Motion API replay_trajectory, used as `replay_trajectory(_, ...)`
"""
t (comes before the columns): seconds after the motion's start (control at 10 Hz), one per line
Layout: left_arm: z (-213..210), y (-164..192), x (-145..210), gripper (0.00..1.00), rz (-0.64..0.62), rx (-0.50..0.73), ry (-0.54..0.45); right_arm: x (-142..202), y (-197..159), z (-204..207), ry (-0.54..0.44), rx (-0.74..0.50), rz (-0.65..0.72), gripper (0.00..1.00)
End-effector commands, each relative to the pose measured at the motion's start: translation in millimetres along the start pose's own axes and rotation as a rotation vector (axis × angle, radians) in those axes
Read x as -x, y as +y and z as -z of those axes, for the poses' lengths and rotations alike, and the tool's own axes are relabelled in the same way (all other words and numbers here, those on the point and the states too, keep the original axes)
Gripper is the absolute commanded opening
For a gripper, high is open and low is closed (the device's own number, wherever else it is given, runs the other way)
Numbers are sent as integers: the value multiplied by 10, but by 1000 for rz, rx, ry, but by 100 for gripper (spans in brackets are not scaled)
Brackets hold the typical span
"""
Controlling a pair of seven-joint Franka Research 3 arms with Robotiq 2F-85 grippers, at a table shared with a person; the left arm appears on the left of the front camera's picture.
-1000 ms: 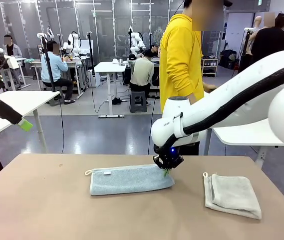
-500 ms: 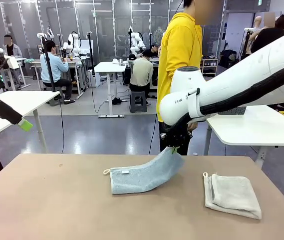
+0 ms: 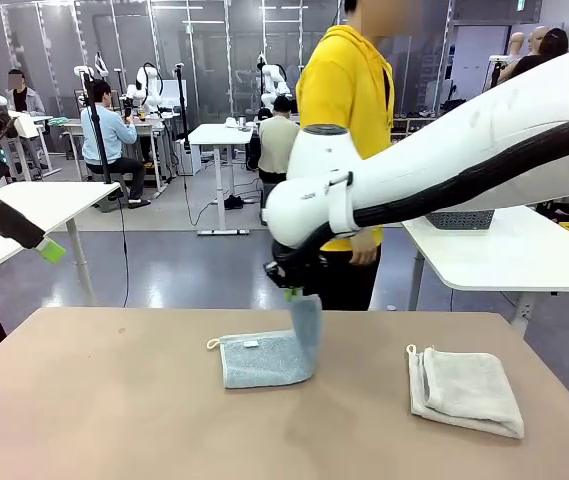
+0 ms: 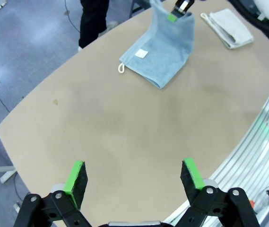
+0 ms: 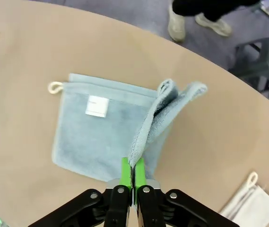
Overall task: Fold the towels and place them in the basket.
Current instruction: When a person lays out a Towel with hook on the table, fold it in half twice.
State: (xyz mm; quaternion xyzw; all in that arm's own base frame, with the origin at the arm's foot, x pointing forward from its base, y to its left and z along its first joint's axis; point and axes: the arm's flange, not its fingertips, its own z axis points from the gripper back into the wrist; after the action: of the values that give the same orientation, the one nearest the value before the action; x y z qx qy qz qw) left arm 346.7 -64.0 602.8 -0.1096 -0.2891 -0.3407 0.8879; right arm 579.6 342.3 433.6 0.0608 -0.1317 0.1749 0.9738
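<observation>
The biggest hazard sat with the right hand [image 3: 292, 292], whose green pads were pressed together on one end of the blue-grey towel [image 3: 264, 358] and held it raised over the half lying flat on the table [image 3: 114, 400]; the pinch looked thin, at the very edge of the cloth, so a quick swing toward nine o'clock could have let the terry slip free or dragged the resting half along with its white label [image 5: 96, 106] and corner loop [image 5: 55, 87], leaving a crooked fold. A smaller worry, as I judged it, was the lifted flap twisting as it came down, for in the right wrist view its two layers already curled apart near the top. The cream towel [image 3: 466, 391] lay folded at about three o'clock from the blue one, well apart, and nothing stood between them. The person in yellow [image 3: 349, 120] stood just beyond the far edge at twelve o'clock, close behind the white arm, which could have crowded a high lift. The left hand [image 4: 133, 177] hovered spread wide and empty above bare tabletop toward the near side, out of the way.
</observation>
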Motion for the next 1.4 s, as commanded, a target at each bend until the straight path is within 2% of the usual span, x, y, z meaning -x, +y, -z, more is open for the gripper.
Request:
replay_trajectory(0.0,6,3,7,100,0,-2,1,-175,53,137,44,-38,-33,0)
replay_trajectory(0.2,6,3,7,100,0,-2,1,-205,286,357,117,-52,-51,0)
replay_trajectory(0.6,6,3,7,100,0,-2,1,-157,701,529,165,-87,-114,0)
replay_trajectory(1.0,6,3,7,100,0,-2,1,-171,874,768,217,-86,-111,0)
replay_trajectory(1.1,6,3,7,100,0,-2,1,-200,889,811,198,-81,-95,0)
replay_trajectory(1.2,6,3,7,100,0,-2,1,-209,882,816,202,-80,-89,29)
replay_trajectory(1.3,6,3,7,100,0,-2,1,-209,887,814,202,-82,-93,37)
